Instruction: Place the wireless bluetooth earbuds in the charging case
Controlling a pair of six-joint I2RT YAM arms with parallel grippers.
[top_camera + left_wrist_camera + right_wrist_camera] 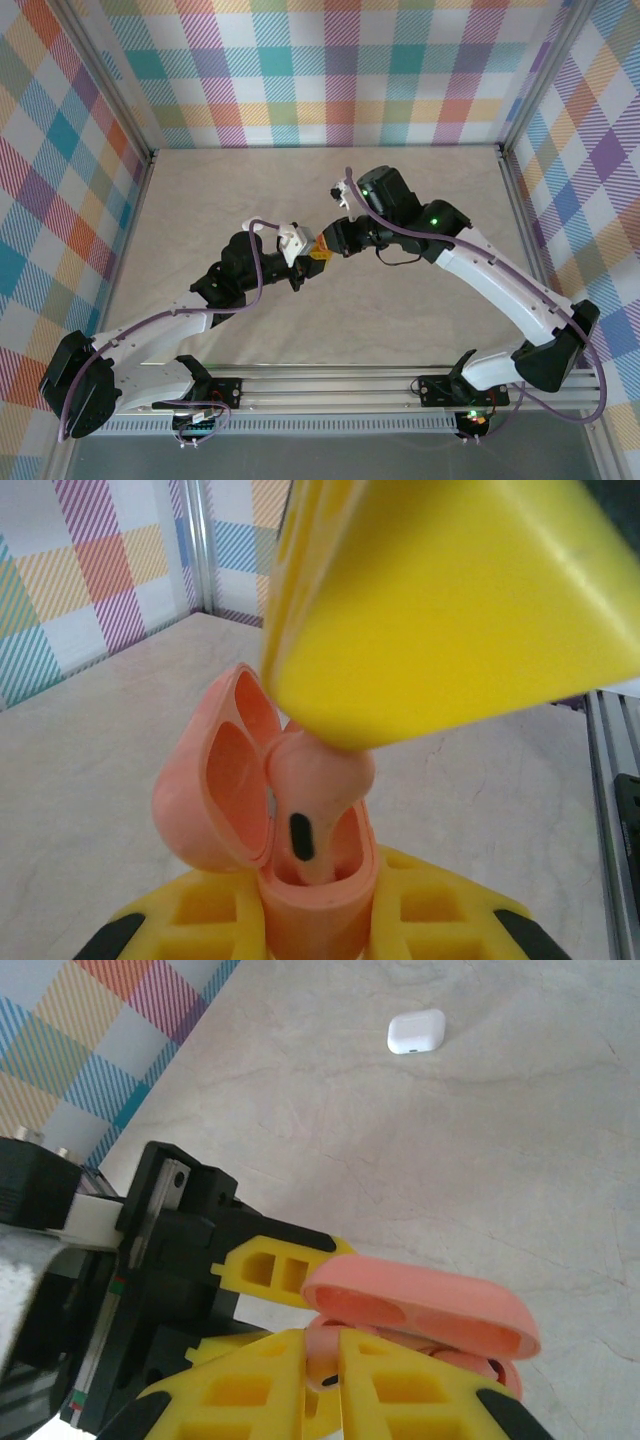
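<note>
My left gripper [315,925] clamping open-lidded salmon-pink plastic case [215,790], right gripper [325,1370] pinching small salmon-pink earbud [312,780], stem inside case

**White-and-black arms, yellow-fingered pincers**

The left arm [170,325] and right arm [500,280] have white link shells and black joint housings. A purple cable [258,262] loops along each. Green lights [434,218] glow on the right arm. The left pincer [312,252] and right pincer [330,1390] carry yellow, pocketed fingers [420,1395] with black bases.
</note>
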